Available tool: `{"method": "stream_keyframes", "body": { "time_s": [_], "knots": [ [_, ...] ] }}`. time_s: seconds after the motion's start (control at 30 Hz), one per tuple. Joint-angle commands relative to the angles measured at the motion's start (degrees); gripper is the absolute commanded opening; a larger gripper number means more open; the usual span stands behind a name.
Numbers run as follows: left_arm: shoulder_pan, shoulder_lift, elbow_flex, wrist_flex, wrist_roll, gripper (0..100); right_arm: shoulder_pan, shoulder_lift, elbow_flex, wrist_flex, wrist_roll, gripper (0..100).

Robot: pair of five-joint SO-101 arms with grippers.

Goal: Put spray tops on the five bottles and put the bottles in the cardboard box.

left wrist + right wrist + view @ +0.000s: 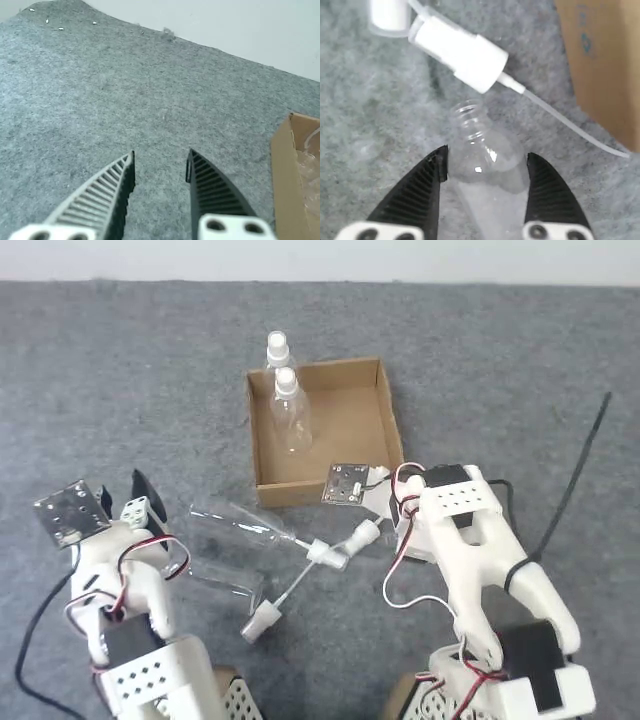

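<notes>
Grey carpet [500, 360], capless bottle [485, 167] between right jaws

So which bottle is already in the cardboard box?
The spray-topped bottle inside the cardboard box walls. The other topped bottle seems behind its back wall; two open bottles lie on the carpet.

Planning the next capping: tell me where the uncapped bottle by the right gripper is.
In the right wrist view the uncapped bottle lies on the mat gripped between the jaws of the right gripper, neck towards a loose spray top.
</notes>
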Motion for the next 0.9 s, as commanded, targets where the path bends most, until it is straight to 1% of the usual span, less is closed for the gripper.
{"method": "stream_keyframes", "body": {
  "time_s": [0.0,0.33,0.43,0.6,0.67,0.8,0.87],
  "knots": [
    [-0.1,-0.9,-0.1,-2.0,0.2,16,0.9,-1.1,-3.0,-0.5,-6.7,9.5],
    [-0.1,-0.9,-0.1,-2.0,0.2,16,1.0,-1.1,-3.1,-0.5,-23.7,9.5],
    [-0.1,-0.9,-0.1,-2.0,0.2,16,1.0,-1.1,-3.1,0.0,-26.8,9.5],
    [-0.1,-0.9,-0.1,-2.0,0.2,16,0.5,-0.6,-4.7,5.8,-24.1,10.6],
    [-0.1,-0.9,-0.1,-2.0,0.2,16,0.9,-0.6,-5.8,7.4,-22.6,14.8],
    [-0.1,-0.9,-0.1,-2.0,0.2,16,0.7,-0.6,-6.4,9.0,-19.3,26.6],
    [-0.1,-0.9,-0.1,-2.0,0.2,16,0.6,-0.6,-6.4,8.9,-17.4,27.9]
  ]
}}
